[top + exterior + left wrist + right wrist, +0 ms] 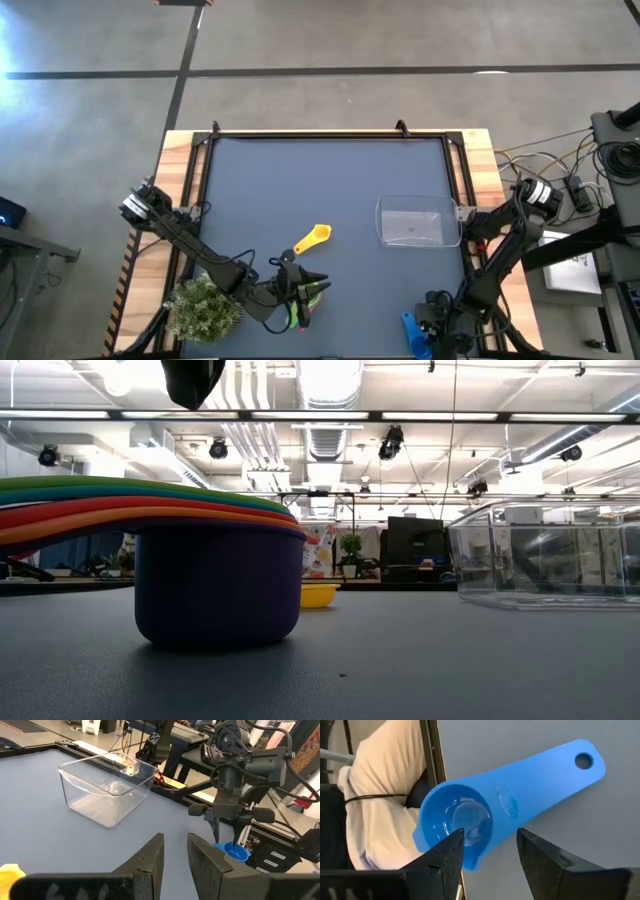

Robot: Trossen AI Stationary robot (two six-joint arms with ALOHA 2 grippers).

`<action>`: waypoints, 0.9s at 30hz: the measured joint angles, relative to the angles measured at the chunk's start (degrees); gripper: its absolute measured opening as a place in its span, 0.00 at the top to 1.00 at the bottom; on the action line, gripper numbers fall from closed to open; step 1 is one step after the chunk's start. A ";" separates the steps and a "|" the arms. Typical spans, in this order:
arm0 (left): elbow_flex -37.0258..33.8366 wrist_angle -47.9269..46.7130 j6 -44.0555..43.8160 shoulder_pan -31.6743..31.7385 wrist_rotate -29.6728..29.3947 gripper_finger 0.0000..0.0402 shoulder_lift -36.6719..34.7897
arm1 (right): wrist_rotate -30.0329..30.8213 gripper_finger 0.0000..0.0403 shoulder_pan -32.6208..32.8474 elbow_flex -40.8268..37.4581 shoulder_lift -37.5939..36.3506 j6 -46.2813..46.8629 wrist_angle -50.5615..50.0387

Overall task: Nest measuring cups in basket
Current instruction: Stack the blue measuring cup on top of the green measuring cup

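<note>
Nearest the basket, right gripper [487, 851]: hovers over the blue cup [470, 825], jaws apart astride its bowl, grasping nothing; descend straight, pinch the rim.
Blue cup: lies at table edge, well apart from the basket [418, 222].
Left gripper [175, 857]: empty, above the nested stack [215, 565].
Yellow cup [313, 238]: lies loose between stack and basket.
Potted plant [203, 307]: beside the stack, far from the basket.
</note>
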 joint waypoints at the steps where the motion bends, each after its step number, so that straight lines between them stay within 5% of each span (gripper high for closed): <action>1: 0.00 0.00 -0.11 0.00 0.00 0.83 0.00 | 0.04 0.59 0.00 0.00 0.17 0.08 0.06; 16: 0.00 0.04 -0.75 0.00 0.00 0.83 0.00 | -2.04 0.87 -0.76 0.26 2.68 -4.93 -1.13; 20: 0.00 0.06 -1.18 0.00 0.09 0.83 0.00 | -0.16 0.96 -1.71 1.19 -0.23 -11.47 -6.90; 27: 0.00 0.11 1.07 0.17 1.23 0.83 0.00 | 7.17 0.97 -5.18 7.03 -2.95 -24.26 -21.27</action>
